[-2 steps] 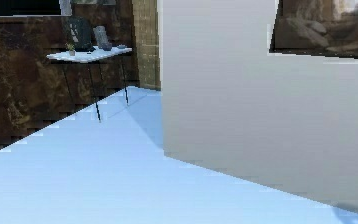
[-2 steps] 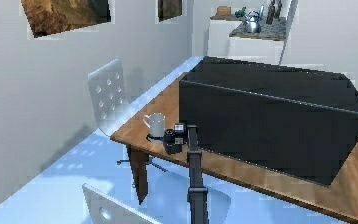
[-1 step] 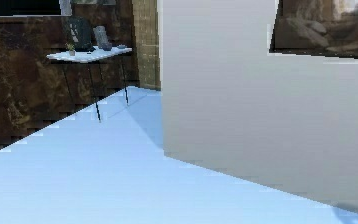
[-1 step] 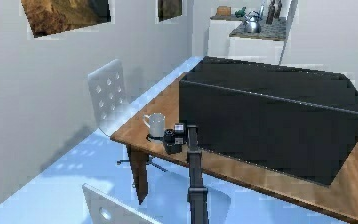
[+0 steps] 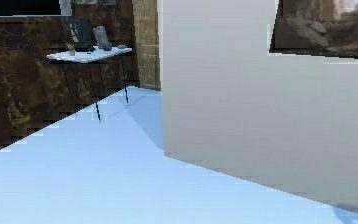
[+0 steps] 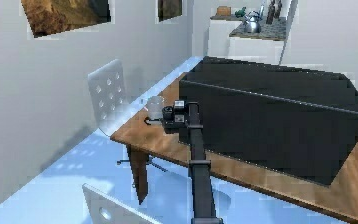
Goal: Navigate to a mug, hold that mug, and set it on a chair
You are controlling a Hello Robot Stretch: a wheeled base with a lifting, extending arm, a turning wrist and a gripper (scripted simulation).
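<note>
My arm (image 6: 199, 160) reaches up over a brown wooden table (image 6: 157, 140). The gripper (image 6: 165, 114) sits above the table's near corner, at the left end of a large black box. A small pale, see-through thing (image 6: 153, 104) stands on the tabletop right at the gripper; its shape is too vague to call it a mug. I cannot tell whether the gripper holds anything. A white chair (image 6: 107, 88) with a perforated back stands at the table's far left side. Part of a second white chair (image 6: 109, 206) shows at the bottom edge.
A large black box (image 6: 277, 110) covers most of the wooden table. A counter (image 6: 249, 36) with kitchen items stands at the back. Pictures (image 6: 67, 12) hang on the wall. In the forward view, a small white table (image 5: 87, 56) with dark objects stands against a dark brown wall.
</note>
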